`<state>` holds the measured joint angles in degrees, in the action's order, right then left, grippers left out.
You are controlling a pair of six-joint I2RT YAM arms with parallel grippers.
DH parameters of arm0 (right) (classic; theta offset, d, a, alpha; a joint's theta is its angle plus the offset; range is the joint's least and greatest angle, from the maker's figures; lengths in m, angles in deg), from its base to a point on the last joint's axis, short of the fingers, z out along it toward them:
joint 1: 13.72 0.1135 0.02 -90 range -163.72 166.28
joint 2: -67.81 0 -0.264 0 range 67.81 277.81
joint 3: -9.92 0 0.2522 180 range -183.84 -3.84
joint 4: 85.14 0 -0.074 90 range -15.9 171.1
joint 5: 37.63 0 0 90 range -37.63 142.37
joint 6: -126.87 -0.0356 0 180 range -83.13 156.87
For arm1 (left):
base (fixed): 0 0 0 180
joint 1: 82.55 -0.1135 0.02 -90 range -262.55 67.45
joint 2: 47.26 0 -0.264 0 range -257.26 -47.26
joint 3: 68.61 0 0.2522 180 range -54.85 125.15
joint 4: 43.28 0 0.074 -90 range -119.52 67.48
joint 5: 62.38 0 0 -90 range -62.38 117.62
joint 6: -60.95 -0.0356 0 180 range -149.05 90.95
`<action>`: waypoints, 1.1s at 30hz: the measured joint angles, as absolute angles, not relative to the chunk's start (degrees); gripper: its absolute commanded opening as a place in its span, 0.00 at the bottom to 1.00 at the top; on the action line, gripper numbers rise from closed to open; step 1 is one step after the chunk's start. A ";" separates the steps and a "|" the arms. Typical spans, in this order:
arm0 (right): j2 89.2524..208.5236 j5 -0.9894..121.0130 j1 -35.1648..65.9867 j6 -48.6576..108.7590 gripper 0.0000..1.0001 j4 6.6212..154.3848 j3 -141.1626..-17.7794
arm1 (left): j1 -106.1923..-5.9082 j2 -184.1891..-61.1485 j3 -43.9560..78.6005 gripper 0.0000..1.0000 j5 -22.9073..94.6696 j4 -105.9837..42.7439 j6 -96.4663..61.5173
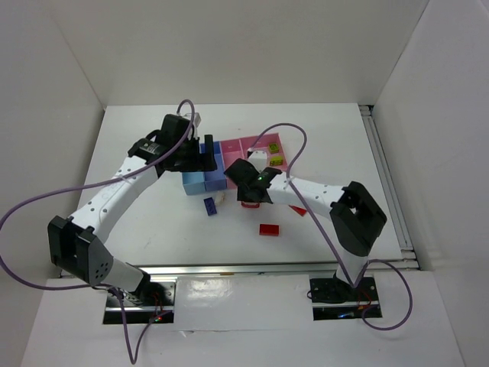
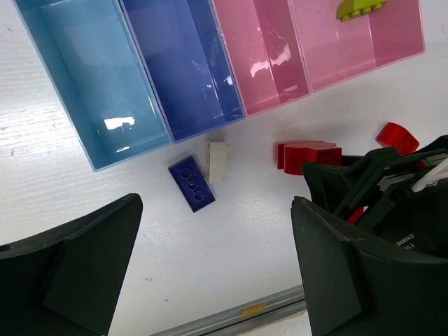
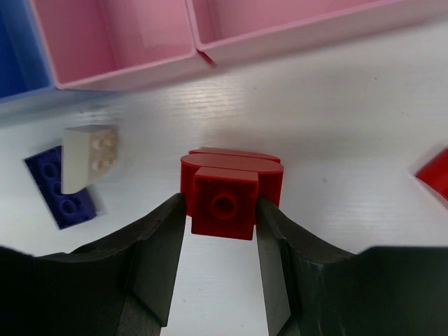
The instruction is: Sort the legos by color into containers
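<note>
Bright overhead light; glare on bins [image 2: 115, 124] (edges perhaps soft).

- I read the containers [image 2: 91, 77] as tinted see-through plastic, glossy, with bright glints on their floors.
- The table [image 2: 252, 231] under the containers is white and matt, with a fine streaky grain.
- The red brick [image 3: 224, 203], just in front of the containers, is smooth hard plastic with a soft sheen.
- The dark blue brick [image 2: 191, 183] and whitish brick [image 2: 216, 160], also just in front of the containers, look like the same smooth plastic.
- The lime green piece [image 2: 358, 8], inside the containers' widest pink compartment, looks like plastic too.
- The fingers [image 2: 77, 273] of the left gripper [image 2: 217, 201] and the fingers [image 3: 150, 259] of the right gripper [image 3: 220, 203] look like matt black plastic to me.
- The metal strip [image 2: 210, 320], well in front of the containers, is dull grey.
</note>
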<state>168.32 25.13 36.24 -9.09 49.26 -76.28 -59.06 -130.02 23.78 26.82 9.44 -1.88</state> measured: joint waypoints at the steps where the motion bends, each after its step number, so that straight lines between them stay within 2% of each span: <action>1: 168.64 24.69 36.43 -8.96 0.52 48.83 -76.28 | -59.06 -130.22 23.78 0.98 27.06 9.47 -1.88; 4: 169.58 23.97 36.92 -8.65 0.52 47.19 -76.28 | -59.06 -130.55 23.78 0.98 27.54 9.44 -1.88; 6: 169.74 23.55 37.13 -8.50 0.40 46.68 -76.28 | -59.06 -130.55 23.78 0.98 27.65 9.44 -1.88; 11: 169.69 22.35 37.42 -8.52 0.29 46.20 -76.28 | -59.06 -130.55 23.74 0.98 27.74 9.40 -1.90; 16: 166.35 25.34 36.76 -6.53 0.29 45.59 -76.15 | -59.06 -130.31 22.58 0.97 27.94 8.66 -2.95; 19: 158.02 35.38 32.48 -3.08 0.29 48.02 -74.27 | -59.06 -128.58 19.41 0.97 29.58 7.65 -5.13; 22: 148.89 49.06 21.38 0.62 0.29 50.82 -72.52 | -59.04 -124.91 15.17 0.98 33.12 5.97 -8.19; 26: 143.29 64.60 9.07 4.64 0.29 52.41 -72.13 | -56.53 -119.01 11.08 1.00 37.20 2.95 -12.76; 33: 142.31 87.33 5.40 7.24 0.29 53.02 -66.86 | -42.13 -115.01 9.95 1.00 38.03 -3.10 -19.14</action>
